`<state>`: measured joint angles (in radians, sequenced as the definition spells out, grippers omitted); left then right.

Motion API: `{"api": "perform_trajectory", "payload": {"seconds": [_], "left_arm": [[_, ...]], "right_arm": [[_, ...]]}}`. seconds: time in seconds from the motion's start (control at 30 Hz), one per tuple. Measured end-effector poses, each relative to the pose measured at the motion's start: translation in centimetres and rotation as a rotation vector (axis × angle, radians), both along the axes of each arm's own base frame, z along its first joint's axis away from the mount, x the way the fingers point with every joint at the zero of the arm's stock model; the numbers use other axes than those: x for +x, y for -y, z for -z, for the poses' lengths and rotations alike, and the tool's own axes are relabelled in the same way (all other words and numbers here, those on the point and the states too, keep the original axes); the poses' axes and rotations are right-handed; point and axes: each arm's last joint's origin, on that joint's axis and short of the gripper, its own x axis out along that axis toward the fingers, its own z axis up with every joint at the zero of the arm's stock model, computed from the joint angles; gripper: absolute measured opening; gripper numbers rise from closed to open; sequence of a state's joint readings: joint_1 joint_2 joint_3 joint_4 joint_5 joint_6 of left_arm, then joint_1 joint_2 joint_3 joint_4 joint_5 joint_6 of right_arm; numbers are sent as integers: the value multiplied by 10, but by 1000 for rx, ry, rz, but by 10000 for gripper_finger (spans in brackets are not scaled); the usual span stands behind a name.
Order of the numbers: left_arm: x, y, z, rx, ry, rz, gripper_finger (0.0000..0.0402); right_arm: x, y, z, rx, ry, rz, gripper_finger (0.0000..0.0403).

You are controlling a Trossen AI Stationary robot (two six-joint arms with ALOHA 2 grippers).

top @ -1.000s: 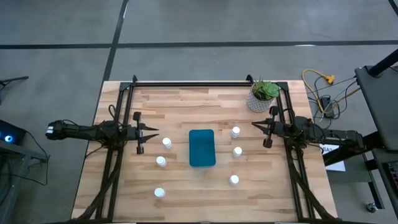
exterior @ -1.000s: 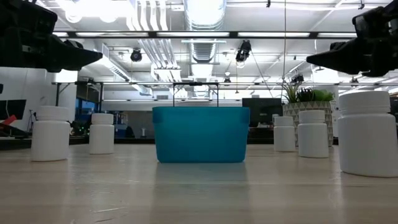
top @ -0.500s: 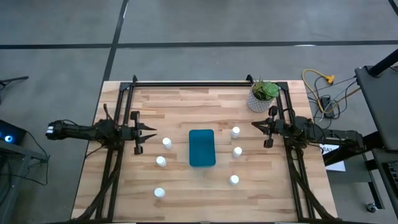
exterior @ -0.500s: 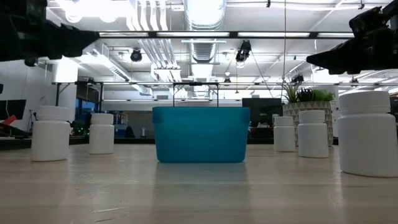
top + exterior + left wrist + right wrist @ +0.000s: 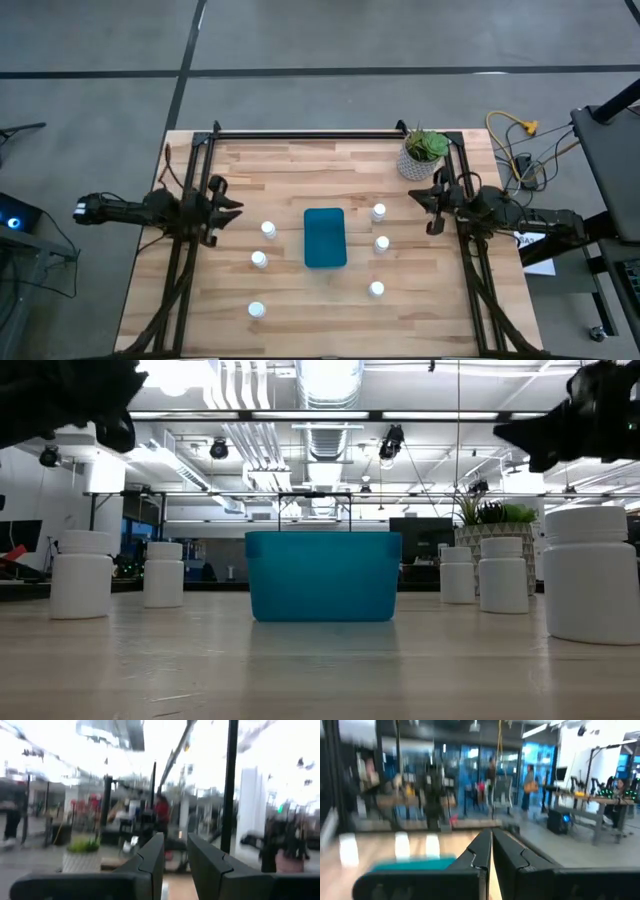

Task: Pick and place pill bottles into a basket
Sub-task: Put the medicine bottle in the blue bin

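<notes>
Dark left gripper (image 5: 232, 206): you have it over the left side of the table, fingers slightly open, nothing between them. The left wrist view shows the two dark fingers (image 5: 152, 857) pointing level across the table.
Right gripper (image 5: 418, 197): your other tool sits over the right side, just below the plant pot in the high view, fingers squeezed flat with nothing in them. In the low view it hangs high above the table top (image 5: 520, 435).
Nearest bottles, left: three small white cylindrical pill bottles with round caps stand upright on your left arm's side of the tray, at (image 5: 268, 229), (image 5: 259, 260) and (image 5: 256, 310). The first is nearest the left gripper but apart from it.
Nearest bottles, right: three more white bottles stand upright at (image 5: 379, 212), (image 5: 381, 243) and (image 5: 376, 289), in a loose column beside the tray.
Basket: teal-blue rectangular plastic tray with rounded corners (image 5: 324, 237), at mid-table, between the two columns of bottles. You can see no bottle inside it from above.
Table: light wooden plank top (image 5: 310, 170), framed by black rails.
Plant: white pot holding a green plant (image 5: 420, 153), at the far right corner, near the right gripper.
Beyond the table: grey floor; yellow cable (image 5: 520, 128) off the right edge.
</notes>
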<state>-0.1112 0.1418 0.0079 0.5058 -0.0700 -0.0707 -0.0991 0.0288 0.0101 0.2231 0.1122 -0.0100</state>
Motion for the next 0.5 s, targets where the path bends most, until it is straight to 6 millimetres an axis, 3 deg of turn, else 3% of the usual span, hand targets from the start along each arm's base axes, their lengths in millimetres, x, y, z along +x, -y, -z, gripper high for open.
{"api": "perform_trajectory", "payload": {"seconds": [0.13,0.27,0.5], "left_arm": [[-3,0,-10,-31,109,13,70],[-1,0,-11,-107,111,56,70],[3,1,-15,-125,147,66,70]], "right_arm": [[-2,-1,-8,81,104,-33,8],[-4,-1,-14,159,185,-68,8],[-13,-5,-35,103,409,-192,9]]}}
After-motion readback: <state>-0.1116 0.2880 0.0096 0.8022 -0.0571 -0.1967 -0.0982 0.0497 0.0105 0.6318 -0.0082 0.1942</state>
